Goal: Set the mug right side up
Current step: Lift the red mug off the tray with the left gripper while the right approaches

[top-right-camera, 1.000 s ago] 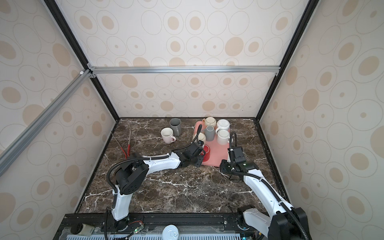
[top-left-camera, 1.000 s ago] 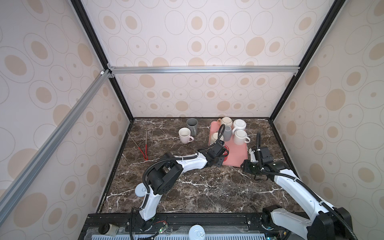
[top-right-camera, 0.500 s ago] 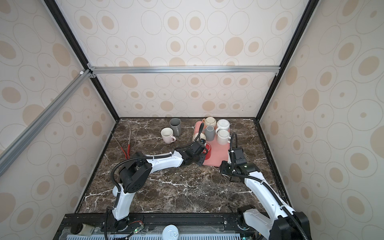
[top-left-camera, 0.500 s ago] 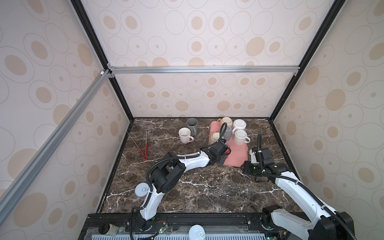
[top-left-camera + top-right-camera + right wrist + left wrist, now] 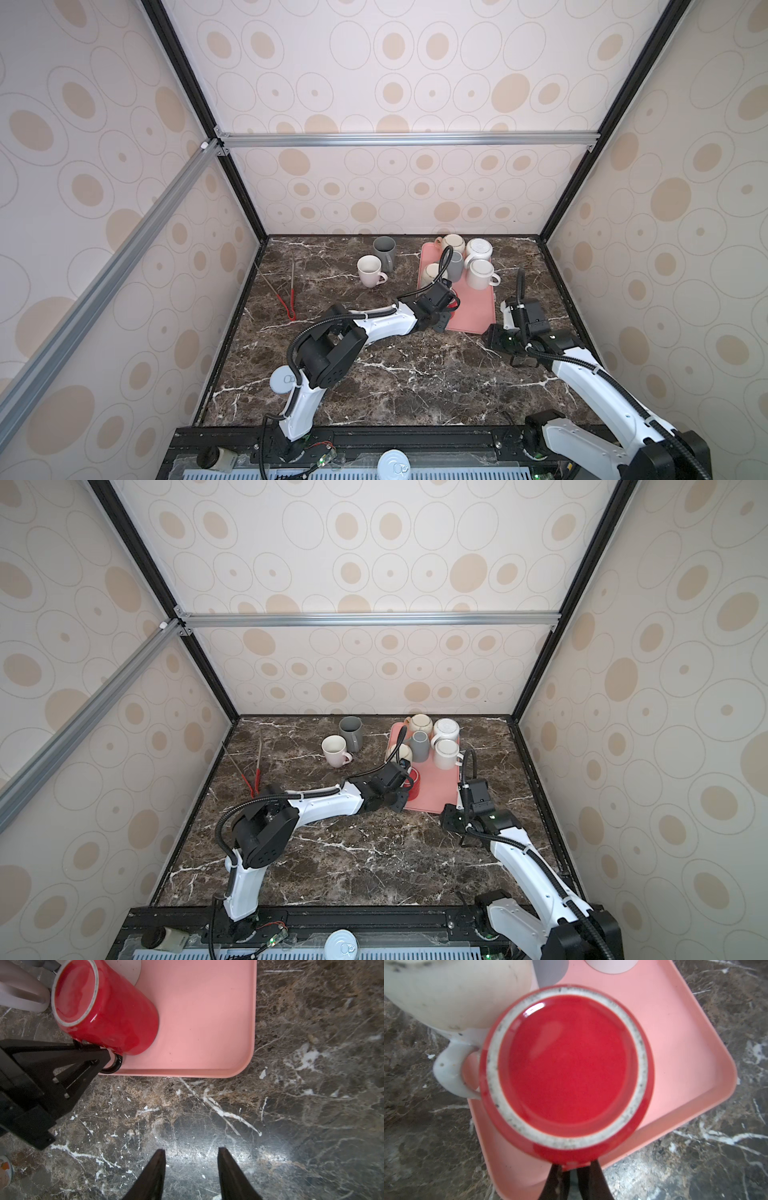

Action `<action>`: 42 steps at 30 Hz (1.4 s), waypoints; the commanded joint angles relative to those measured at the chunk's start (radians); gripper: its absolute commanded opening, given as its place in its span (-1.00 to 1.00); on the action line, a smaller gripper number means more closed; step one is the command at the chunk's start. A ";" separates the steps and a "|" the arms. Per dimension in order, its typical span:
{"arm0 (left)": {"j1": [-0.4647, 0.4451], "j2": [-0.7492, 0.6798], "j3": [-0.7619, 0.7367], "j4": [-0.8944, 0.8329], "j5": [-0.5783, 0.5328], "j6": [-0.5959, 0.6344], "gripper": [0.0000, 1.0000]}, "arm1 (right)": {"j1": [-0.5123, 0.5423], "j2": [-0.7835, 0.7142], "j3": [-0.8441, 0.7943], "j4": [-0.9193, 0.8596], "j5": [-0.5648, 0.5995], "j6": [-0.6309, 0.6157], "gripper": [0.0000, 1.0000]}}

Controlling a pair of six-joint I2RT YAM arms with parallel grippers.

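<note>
Dark marble table point(image 5: 415, 395) in a patterned enclosure. The red mug point(image 5: 566, 1068), inverted, sits at a corner of the pink tray point(image 5: 207, 1022) beside a cream mug point(image 5: 456, 991). The left end effector point(image 5: 106, 1054) pinches its handle point(image 5: 575, 1162); the right end effector point(image 5: 191, 1155) hovers parted, empty. Risk: the narrow pinch lets the mug swivel, striking its neighbour.

Red mug point(image 5: 566, 1068): glazed ceramic, high gloss, light glints on base and wall.
Foot ring point(image 5: 493, 1064): bare, unglazed, off-white, rough, peppered with dark specks.
Cream mug point(image 5: 456, 991): smooth glaze, duller sheen, scuffs and dark flecks.
Tray point(image 5: 675, 1043): pink plastic, smooth, matt to satin.
Tabletop point(image 5: 270, 1126): dark brown marble look, white veins, polished, throws back a bright glare.
Left gripper point(image 5: 571, 1169): black, matt, plastic-looking.
Frame bar point(image 5: 407, 139), across the middle of both top views: bare brushed metal, silver.
Walls point(image 5: 415, 62): flat, matt, printed with circles.
</note>
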 commanded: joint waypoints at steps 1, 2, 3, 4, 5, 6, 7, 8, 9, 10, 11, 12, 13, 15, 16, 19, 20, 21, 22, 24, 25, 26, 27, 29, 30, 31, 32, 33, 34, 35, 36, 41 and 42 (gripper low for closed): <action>0.010 -0.125 -0.019 0.161 0.046 0.001 -1.00 | -0.005 -0.064 -0.014 0.004 0.020 0.017 -0.10; 0.015 -0.143 -0.043 0.201 0.079 -0.009 -1.00 | -0.005 -0.079 -0.013 0.005 0.023 0.016 -0.10; 0.023 -0.158 -0.064 0.233 0.107 -0.020 -1.00 | -0.005 -0.091 -0.013 0.005 0.025 0.017 -0.10; 0.032 -0.172 -0.083 0.267 0.136 -0.039 -1.00 | -0.005 -0.104 -0.013 0.003 0.024 0.018 -0.10; 0.040 -0.184 -0.104 0.296 0.159 -0.057 -1.00 | -0.005 -0.114 -0.011 0.002 0.023 0.022 -0.10; 0.051 -0.198 -0.127 0.329 0.185 -0.081 -1.00 | -0.005 -0.125 -0.009 0.001 0.021 0.028 -0.11; 0.062 -0.214 -0.153 0.363 0.214 -0.109 -1.00 | -0.005 -0.138 -0.007 0.001 0.016 0.034 -0.10; 0.076 -0.228 -0.178 0.400 0.240 -0.136 -1.00 | -0.005 -0.148 -0.006 0.003 0.011 0.041 -0.10; 0.089 -0.249 -0.215 0.449 0.270 -0.174 -1.00 | -0.005 -0.161 -0.007 0.010 0.003 0.049 -0.10; 0.108 -0.270 -0.254 0.515 0.302 -0.213 -1.00 | -0.005 -0.178 -0.010 0.022 -0.009 0.059 -0.10; 0.123 -0.290 -0.290 0.570 0.324 -0.250 -1.00 | -0.005 -0.193 -0.014 0.035 -0.017 0.068 -0.10; 0.142 -0.314 -0.338 0.640 0.350 -0.291 -1.00 | -0.005 -0.211 -0.022 0.059 -0.030 0.078 -0.10; 0.161 -0.337 -0.386 0.723 0.380 -0.335 -1.00 | -0.005 -0.226 -0.033 0.092 -0.050 0.087 -0.10; 0.192 -0.376 -0.465 0.867 0.431 -0.411 -1.00 | -0.005 -0.248 -0.054 0.162 -0.083 0.103 -0.11; 0.208 -0.393 -0.496 0.928 0.453 -0.444 -1.00 | -0.005 -0.253 -0.062 0.199 -0.106 0.115 -0.11; 0.241 -0.444 -0.557 1.022 0.492 -0.500 -1.00 | -0.005 -0.239 -0.067 0.304 -0.182 0.153 -0.10; 0.250 -0.463 -0.575 1.047 0.500 -0.511 -1.00 | -0.005 -0.228 -0.065 0.340 -0.212 0.162 -0.11; 0.262 -0.486 -0.595 1.074 0.507 -0.522 -1.00 | -0.003 -0.212 -0.060 0.380 -0.247 0.174 -0.11; 0.275 -0.508 -0.611 1.099 0.515 -0.534 -1.00 | -0.003 -0.193 -0.055 0.417 -0.285 0.189 -0.11; 0.301 -0.548 -0.644 1.150 0.532 -0.554 -1.00 | 0.003 -0.150 -0.042 0.496 -0.355 0.222 -0.11; 0.314 -0.569 -0.657 1.179 0.537 -0.566 -1.00 | 0.011 -0.130 -0.037 0.539 -0.383 0.241 -0.11; 0.326 -0.587 -0.669 1.199 0.537 -0.573 -1.00 | 0.021 -0.112 -0.031 0.577 -0.403 0.255 -0.13; 0.339 -0.605 -0.678 1.220 0.551 -0.585 -1.00 | 0.038 -0.094 -0.021 0.611 -0.415 0.264 -0.14; 0.361 -0.639 -0.694 1.257 0.574 -0.608 -1.00 | 0.110 -0.061 0.013 0.645 -0.418 0.256 -0.14; 0.371 -0.652 -0.701 1.273 0.578 -0.618 -1.00 | 0.142 -0.045 0.031 0.653 -0.417 0.246 -0.14; 0.380 -0.667 -0.708 1.294 0.580 -0.631 -1.00 | 0.180 -0.028 0.050 0.667 -0.415 0.238 -0.14; 0.388 -0.678 -0.715 1.316 0.585 -0.643 -1.00 | 0.217 -0.012 0.066 0.693 -0.414 0.236 -0.14; 0.393 -0.688 -0.720 1.334 0.589 -0.655 -1.00 | 0.246 0.002 0.075 0.724 -0.414 0.242 -0.13; 0.400 -0.697 -0.723 1.353 0.592 -0.667 -1.00 | 0.274 0.016 0.082 0.766 -0.415 0.253 -0.12; 0.403 -0.705 -0.726 1.374 0.599 -0.680 -1.00 | 0.299 0.031 0.087 0.815 -0.415 0.266 -0.12; 0.407 -0.711 -0.728 1.389 0.603 -0.691 -1.00 | 0.315 0.045 0.093 0.854 -0.418 0.278 -0.11; 0.416 -0.739 -0.728 1.450 0.633 -0.738 -1.00 | 0.358 0.107 0.143 1.021 -0.429 0.332 -0.08; 0.416 -0.745 -0.729 1.454 0.635 -0.742 -1.00 | 0.361 0.116 0.152 1.048 -0.430 0.342 -0.07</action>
